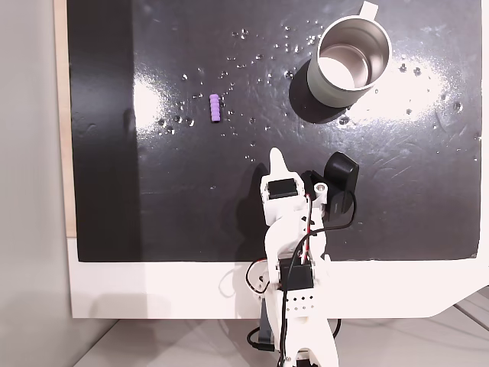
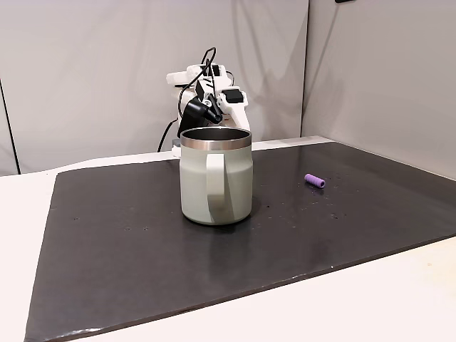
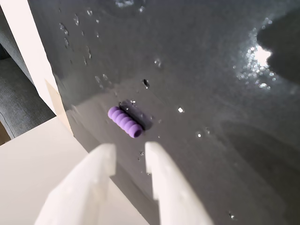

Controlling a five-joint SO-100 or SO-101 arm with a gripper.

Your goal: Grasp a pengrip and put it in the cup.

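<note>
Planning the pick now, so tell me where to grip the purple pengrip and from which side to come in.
Grip the pengrip across its ribbed middle, coming down from above with the gripper fingers straddling its long axis. It lies flat and alone on the dark mat, well apart from the cup, so both long sides look free; the ends offer far less to pinch.

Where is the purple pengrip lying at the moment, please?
The pengrip lies on the black mat, left of the cup in a fixed view; in the wrist view it sits just ahead of the gripper.
</note>
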